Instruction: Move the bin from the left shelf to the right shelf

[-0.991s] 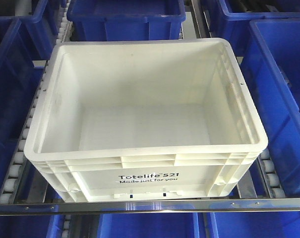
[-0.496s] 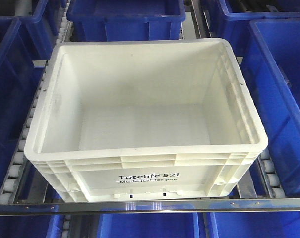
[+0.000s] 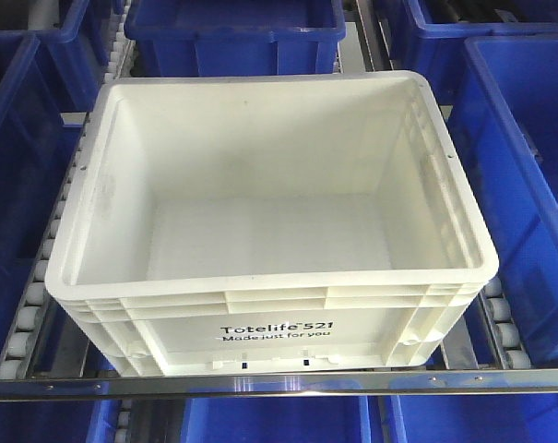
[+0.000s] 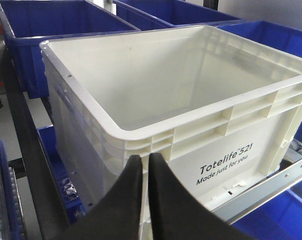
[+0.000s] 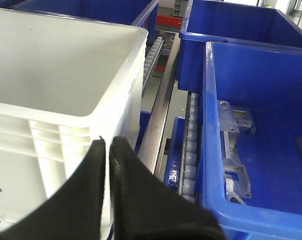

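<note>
**White bin sits on the roller shelf, both grippers pinched close at its front corners**

Bin [image 3: 271, 212] first, from the front-facing view: we see a large white tote, open and with nothing inside, standing on a roller lane [image 3: 29, 314] with its printed side toward us and a metal rail [image 3: 279, 380] running across just below it. The black print reads "Totelife 521 Made just for you". Blue bins [image 3: 523, 185] flank it on both sides, and another blue one [image 3: 232, 32] stands behind it. We see neither arm in this view.

From the left wrist view, we look over the left gripper [image 4: 144, 165] at the near left front corner of the bin [image 4: 155, 95]. Its two dark fingers [image 4: 128, 190] stand nearly together, only a thin slit between them, and we cannot tell whether a thin upright rib of the bin is held in that slit. The tips lie right at the ribbed rim under the corner; we cannot tell whether they touch it. A blue bin [image 4: 56, 25] stands beyond the white one.

From the right wrist view, the right gripper [image 5: 107, 147] sits at the bin's other front corner [image 5: 66, 65]. Its fingers [image 5: 91, 180] are likewise almost closed, with a thin upright rib of the bin between them. To the right we see a metal rail [image 5: 158, 115], a line of rollers [image 5: 190, 145], and a blue bin [image 5: 260, 130] carrying a metal bracket [image 5: 233, 145] on its floor.
</note>
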You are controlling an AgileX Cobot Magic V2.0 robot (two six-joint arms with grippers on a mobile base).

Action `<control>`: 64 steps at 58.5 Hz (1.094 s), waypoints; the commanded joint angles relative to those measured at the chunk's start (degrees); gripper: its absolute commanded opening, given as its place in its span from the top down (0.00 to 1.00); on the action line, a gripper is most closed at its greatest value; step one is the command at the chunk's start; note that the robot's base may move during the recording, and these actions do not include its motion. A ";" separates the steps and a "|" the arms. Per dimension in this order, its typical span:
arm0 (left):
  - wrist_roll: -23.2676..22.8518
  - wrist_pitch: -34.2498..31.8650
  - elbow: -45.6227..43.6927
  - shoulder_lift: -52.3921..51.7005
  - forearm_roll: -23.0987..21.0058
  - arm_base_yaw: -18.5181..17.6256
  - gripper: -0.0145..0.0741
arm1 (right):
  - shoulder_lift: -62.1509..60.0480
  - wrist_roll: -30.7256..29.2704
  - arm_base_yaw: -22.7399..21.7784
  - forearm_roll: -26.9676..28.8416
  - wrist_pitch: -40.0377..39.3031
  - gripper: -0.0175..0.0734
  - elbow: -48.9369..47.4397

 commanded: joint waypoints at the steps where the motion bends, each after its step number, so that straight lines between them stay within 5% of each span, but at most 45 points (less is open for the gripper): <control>1: 0.01 -4.01 -1.51 -0.09 -0.63 -0.38 0.85 | -0.21 0.16 0.04 -0.88 -4.66 0.82 -1.40; 46: 0.01 -4.45 -1.51 -0.68 0.43 -0.06 0.85 | -0.21 0.16 0.04 -0.88 -4.36 0.82 -1.40; 64: -0.49 -20.49 10.30 -0.85 4.27 13.52 0.85 | -0.21 0.16 0.04 -0.88 -4.33 0.82 -1.40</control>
